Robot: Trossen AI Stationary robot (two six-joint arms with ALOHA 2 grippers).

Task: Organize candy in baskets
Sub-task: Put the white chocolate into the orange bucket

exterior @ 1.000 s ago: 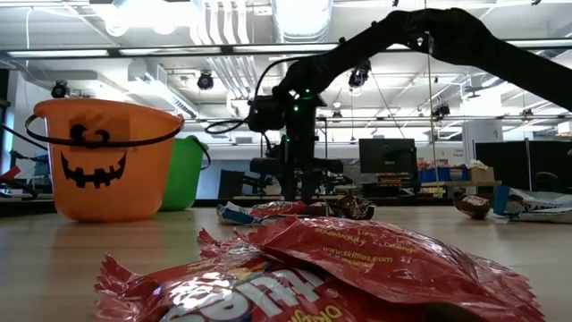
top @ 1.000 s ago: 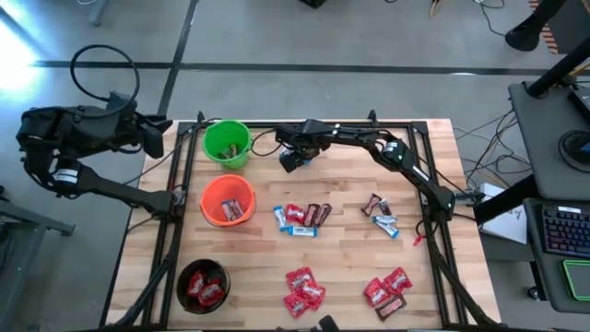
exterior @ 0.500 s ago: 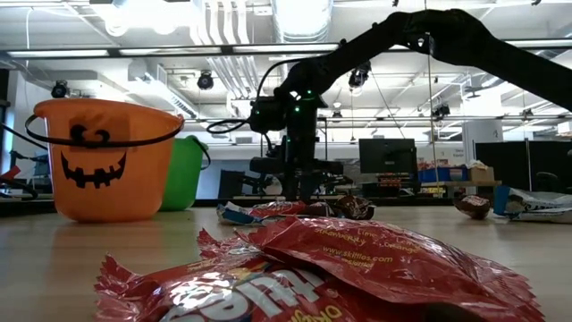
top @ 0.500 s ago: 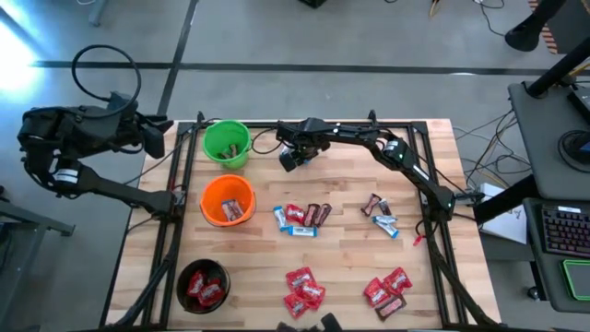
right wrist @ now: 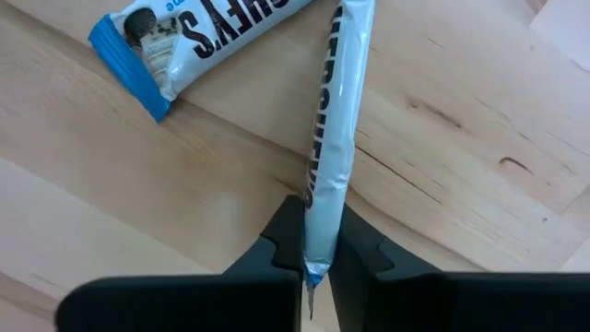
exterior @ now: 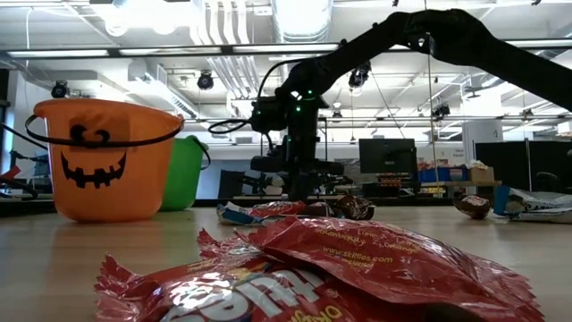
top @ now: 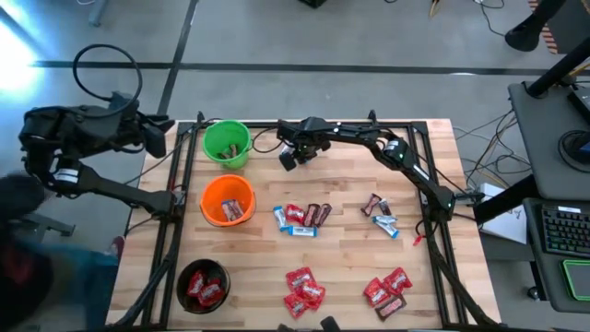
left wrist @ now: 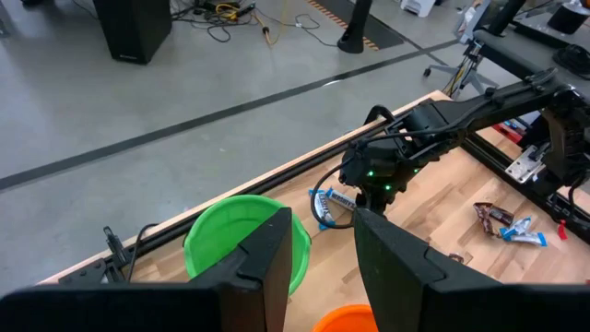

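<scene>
Even, bright overhead lighting; glare on the floor (top: 18,41) at 10 o'clock in the high view. Motion blur at 8 o'clock. Low view: foreground wrapper (exterior: 357,268) defocused, ceiling lamps (exterior: 116,18) bright.

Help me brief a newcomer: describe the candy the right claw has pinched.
Start at the green basket; the right claw hangs beside it. Its fingers are shut on a blue-and-white bar, held on edge, unlike the matching bar lying flat on the table.

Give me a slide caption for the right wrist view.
Right gripper shut on one blue-and-white candy bar, another lying beside it.
</scene>
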